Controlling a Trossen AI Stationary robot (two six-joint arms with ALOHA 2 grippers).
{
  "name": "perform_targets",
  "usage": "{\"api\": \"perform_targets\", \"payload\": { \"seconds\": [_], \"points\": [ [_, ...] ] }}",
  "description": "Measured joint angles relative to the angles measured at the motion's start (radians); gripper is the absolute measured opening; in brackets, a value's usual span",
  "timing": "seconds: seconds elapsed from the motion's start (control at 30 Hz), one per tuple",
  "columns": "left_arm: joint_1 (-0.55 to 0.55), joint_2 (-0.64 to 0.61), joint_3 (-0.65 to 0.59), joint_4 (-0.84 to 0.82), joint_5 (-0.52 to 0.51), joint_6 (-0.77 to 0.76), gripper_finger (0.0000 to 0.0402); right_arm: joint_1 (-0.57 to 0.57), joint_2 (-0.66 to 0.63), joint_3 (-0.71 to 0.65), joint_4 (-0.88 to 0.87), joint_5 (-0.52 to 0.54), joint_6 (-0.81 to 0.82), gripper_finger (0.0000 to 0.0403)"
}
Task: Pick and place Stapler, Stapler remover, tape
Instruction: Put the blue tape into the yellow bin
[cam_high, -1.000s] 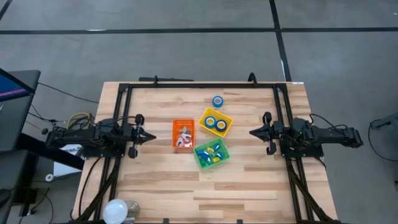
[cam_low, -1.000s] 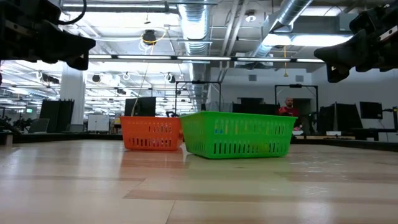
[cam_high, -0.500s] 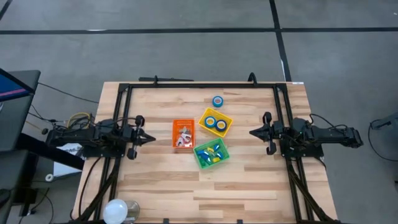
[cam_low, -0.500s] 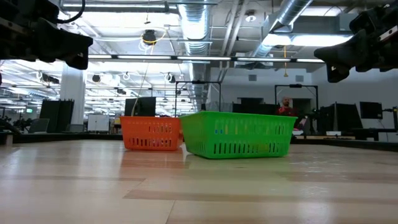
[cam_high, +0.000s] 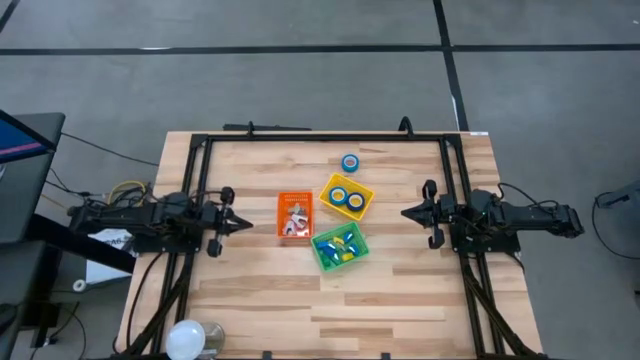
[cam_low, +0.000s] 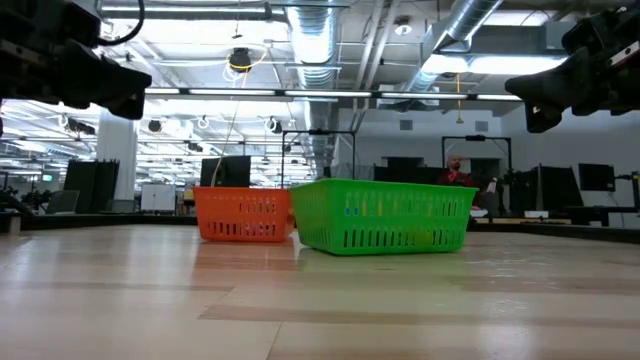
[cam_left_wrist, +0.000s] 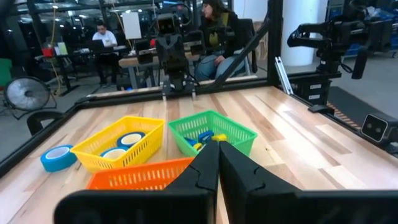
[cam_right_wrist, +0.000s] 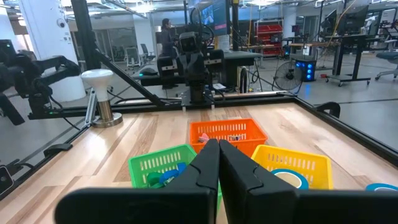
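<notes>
Left end effector (cam_high: 243, 222): pressed together, empty, at 9 o'clock of the bins; it has crept slightly toward them.
Right end effector (cam_high: 405, 213): pressed together, empty, at 3 o'clock, unchanged.
Tape (cam_high: 349, 162): loose on the desk (cam_high: 400, 300), at 12 o'clock of the yellow bin (cam_high: 347, 196).
Meaning: no pick begun yet.

Both arms just parked, facing each other.
Left gripper (cam_high: 243, 222) sits at mid-left of the overhead frame, right gripper (cam_high: 405, 213) at mid-right, both stretched out level, fingers pinched together, tips pointing toward frame centre.
</notes>
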Motion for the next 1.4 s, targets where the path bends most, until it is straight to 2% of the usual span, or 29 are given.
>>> {"api": "perform_targets", "payload": {
  "seconds": [0.63,1.4],
  "points": [
    [0.0,0.083,0.0,0.015,0.0,0.0,0.0004,0.0,0.0,0.0,0.0,0.0,0.0,0.0001],
    [0.0,0.063,0.0,0.026,0.0,0.001,0.0004,0.0,0.0,0.0,0.0,0.0,0.0,0.0001]
  ]
}}
